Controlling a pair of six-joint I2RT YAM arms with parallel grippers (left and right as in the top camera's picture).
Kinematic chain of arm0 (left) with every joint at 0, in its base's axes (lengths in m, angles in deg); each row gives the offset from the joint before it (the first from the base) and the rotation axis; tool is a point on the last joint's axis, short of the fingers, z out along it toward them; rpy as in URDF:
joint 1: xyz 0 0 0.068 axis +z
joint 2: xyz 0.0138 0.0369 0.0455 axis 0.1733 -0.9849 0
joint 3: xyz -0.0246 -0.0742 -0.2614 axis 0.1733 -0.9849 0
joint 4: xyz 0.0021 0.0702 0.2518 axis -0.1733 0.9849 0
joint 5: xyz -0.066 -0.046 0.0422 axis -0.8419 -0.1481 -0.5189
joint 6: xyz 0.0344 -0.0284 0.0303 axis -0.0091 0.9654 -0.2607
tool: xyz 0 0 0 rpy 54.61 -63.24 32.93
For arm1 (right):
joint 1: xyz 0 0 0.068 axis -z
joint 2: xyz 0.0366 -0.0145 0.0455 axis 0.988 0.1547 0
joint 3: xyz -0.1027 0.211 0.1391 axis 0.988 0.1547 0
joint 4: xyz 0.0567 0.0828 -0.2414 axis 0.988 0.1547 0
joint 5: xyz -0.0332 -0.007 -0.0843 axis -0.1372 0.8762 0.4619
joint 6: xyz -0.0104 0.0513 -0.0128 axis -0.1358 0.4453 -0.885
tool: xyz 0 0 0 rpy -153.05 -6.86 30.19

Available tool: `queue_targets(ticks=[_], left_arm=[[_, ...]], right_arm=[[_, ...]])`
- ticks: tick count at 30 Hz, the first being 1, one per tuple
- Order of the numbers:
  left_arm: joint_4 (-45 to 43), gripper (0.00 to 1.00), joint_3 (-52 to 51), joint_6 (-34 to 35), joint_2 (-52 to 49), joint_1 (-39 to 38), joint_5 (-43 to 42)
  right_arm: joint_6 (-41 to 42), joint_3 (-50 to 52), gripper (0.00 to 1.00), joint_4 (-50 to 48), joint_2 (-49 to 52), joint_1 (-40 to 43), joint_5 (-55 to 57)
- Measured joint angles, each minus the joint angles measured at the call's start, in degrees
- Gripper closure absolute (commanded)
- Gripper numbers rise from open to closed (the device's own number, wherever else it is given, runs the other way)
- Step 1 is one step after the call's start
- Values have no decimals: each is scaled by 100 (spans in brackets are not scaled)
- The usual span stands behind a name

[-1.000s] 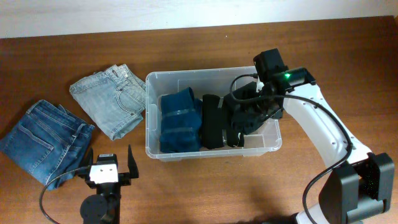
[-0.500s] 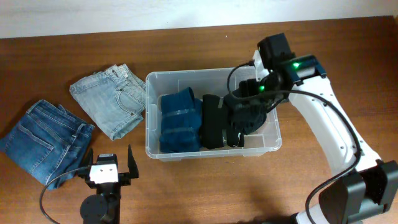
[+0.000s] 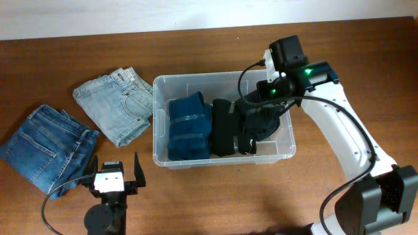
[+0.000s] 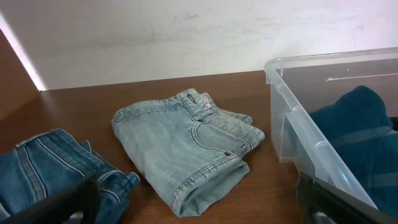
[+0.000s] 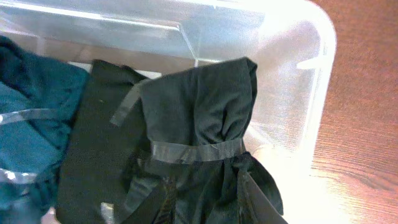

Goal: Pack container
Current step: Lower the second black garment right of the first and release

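Centrally on the wooden table [image 3: 215, 196]: clear container [image 3: 196, 77], holding teal bundle [image 3: 188, 127], black bundle [image 3: 224, 130] and taped dark grey bundle [image 5: 193, 118], the last pinched by right gripper [image 5: 205, 199]. Beside it, light jeans [image 3: 117, 104], dark jeans [image 3: 46, 147]. Left gripper [image 3: 116, 171]: spread wide, empty.

Can't read the right gripper [image 5: 208, 202], fingers sunk in black garment [image 5: 193, 118] and clipped at 6 o'clock, nor see the container [image 4: 290, 134] past 3 o'clock, left wrist view.
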Motion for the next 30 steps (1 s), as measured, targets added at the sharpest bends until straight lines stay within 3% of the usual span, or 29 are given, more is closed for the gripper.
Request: queue_targets(ticks=[6,19,25,30], left_arm=[[2,1,0,0,0,0,0],[2,0,0,0,0,0,0],[2,0,0,0,0,0,0],[2,0,0,0,0,0,0]], right_arm=[[-20,752,81,-223,0,0,13],[-42,1910,81,-708,0,-9,-142],[-44,1891,80,-612,0,-9,-157],[-87,1213,79,-48,13,-9,-151]])
